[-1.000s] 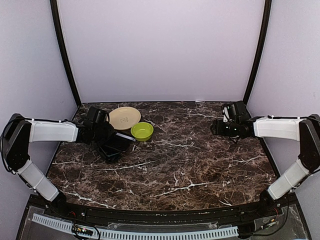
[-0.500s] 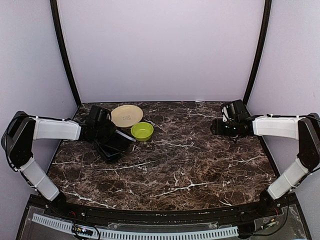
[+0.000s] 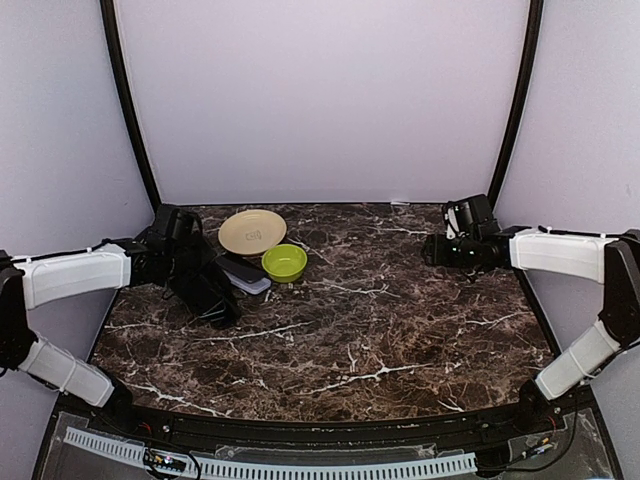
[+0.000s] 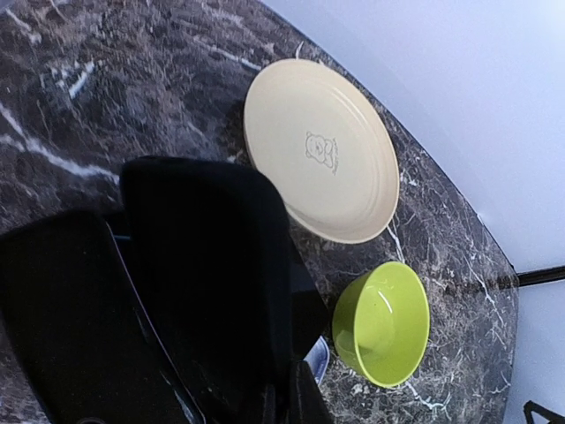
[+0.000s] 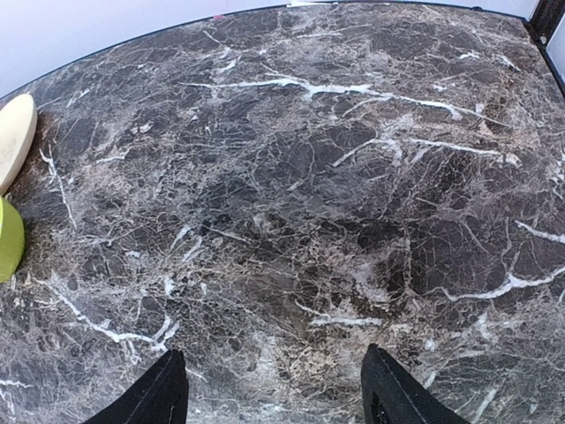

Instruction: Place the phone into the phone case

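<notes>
My left gripper [image 3: 193, 276] is shut on the edge of the black phone [image 3: 212, 296] case's flap, which it holds tilted up off the table at the left. In the left wrist view the flap [image 4: 207, 283] fills the middle, with my left gripper [image 4: 290, 405] pinching its near edge. The pale lavender phone lies flat beside the green bowl, a dark slab on top of it; only a blue corner of the phone [image 4: 320, 358] shows in the wrist view. My right gripper [image 3: 440, 250] hovers open over bare marble at the far right, nothing between its fingers [image 5: 163, 393].
A cream plate [image 3: 250, 231] and a green bowl [image 3: 284, 262] sit just behind and right of the phone. In the left wrist view, the other half of the black case [image 4: 62, 327] lies left of the held flap. Curved black posts and pale walls enclose the marble table [image 3: 380, 330].
My left gripper has drawn back to the left, tipping the black case's flap up away from the phone. The right arm has stayed put.
</notes>
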`<state>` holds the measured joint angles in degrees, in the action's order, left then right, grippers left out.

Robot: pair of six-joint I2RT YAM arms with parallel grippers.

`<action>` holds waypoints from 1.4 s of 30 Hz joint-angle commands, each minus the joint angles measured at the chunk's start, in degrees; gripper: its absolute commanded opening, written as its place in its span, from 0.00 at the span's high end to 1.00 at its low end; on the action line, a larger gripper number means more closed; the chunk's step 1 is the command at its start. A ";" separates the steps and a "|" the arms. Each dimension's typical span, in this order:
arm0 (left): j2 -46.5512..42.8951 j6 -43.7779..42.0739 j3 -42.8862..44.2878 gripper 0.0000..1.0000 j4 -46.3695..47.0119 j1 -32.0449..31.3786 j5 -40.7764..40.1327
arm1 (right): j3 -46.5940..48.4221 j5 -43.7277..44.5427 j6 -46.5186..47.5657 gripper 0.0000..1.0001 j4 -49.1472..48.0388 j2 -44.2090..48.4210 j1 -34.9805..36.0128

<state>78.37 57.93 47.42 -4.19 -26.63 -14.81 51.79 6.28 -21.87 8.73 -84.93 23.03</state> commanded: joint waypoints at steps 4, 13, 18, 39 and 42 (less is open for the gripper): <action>-8.65 -23.44 -0.92 1.00 0.55 -3.29 -7.12 | 3.49 -0.52 1.14 0.32 1.71 3.60 1.32; -4.67 -69.73 2.61 1.00 15.84 -23.67 9.22 | 8.26 -2.83 5.73 0.30 7.39 7.28 1.30; 3.67 -97.52 1.83 1.00 16.99 -36.69 11.24 | 12.68 -10.02 11.79 0.27 13.56 10.04 1.32; 13.13 -134.07 -4.00 1.00 31.07 -45.24 5.78 | 17.02 -28.20 16.45 0.35 26.80 -6.09 24.87; 13.13 -134.03 -4.16 1.00 31.99 -45.41 5.40 | 16.60 -30.23 15.75 0.61 25.86 -7.53 24.92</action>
<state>91.42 -74.08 44.07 24.01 -71.66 -8.23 67.68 -20.64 -5.65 35.22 -90.98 47.70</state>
